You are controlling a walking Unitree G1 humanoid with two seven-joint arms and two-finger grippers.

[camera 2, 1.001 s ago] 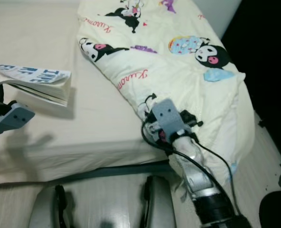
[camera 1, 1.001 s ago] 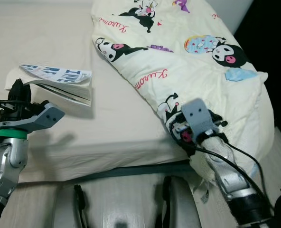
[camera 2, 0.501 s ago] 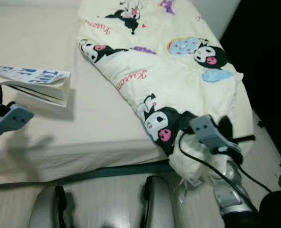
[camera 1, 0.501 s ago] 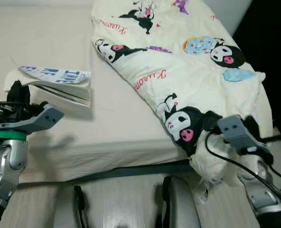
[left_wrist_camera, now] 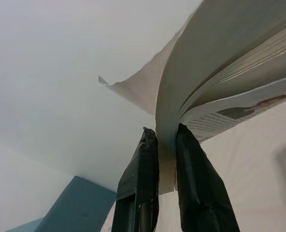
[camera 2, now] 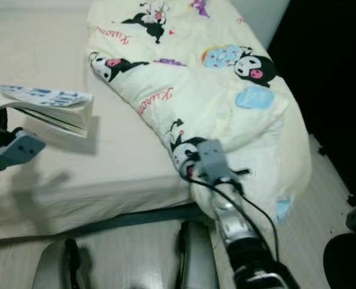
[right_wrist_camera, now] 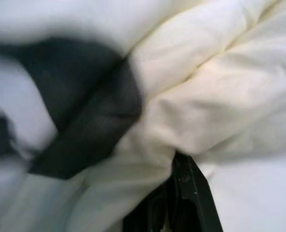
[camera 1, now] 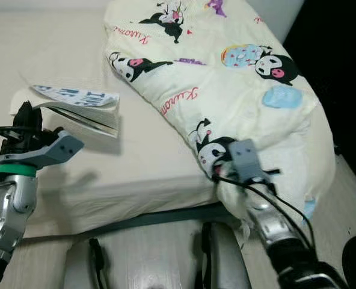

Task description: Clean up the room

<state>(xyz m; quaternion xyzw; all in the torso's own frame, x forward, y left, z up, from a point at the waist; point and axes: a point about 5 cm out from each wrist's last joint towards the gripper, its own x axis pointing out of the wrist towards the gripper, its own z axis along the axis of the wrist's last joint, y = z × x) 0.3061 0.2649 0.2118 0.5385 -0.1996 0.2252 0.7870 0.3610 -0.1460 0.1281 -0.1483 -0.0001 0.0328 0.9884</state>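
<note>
Two grips, one unchanged and one newly made. At far left, left gripper point(camera 1: 23, 114) still clamped on the near edge of the open book point(camera 1: 82, 105), fingers point(left_wrist_camera: 142, 159) pinched together on a thin sheaf of pages, as seen in the left wrist view; same place as a second ago, the book held open above the bare cream mattress point(camera 1: 136, 150) at the left side of the bed. Further right, across a stretch of bare sheet, the cartoon-print comforter point(camera 1: 238, 90), bunched along the right side of the bed and spilling over its near right corner toward the floor. At that corner, right gripper point(camera 1: 223, 171) back against the fabric: half a second ago swung out wide to the right and clear of the cloth, now pressed into the fold beside the black cartoon face. In the right wrist view, dark fingertips point(right_wrist_camera: 186, 193) buried together under a roll of cream fabric, apparently pinching it. Comforter also shifted a little, its lower edge drawn in. Likely meaning: a fresh hold taken, ready for pulling the bedding straight, with the book not yet put away and the tidying still early.
</note>
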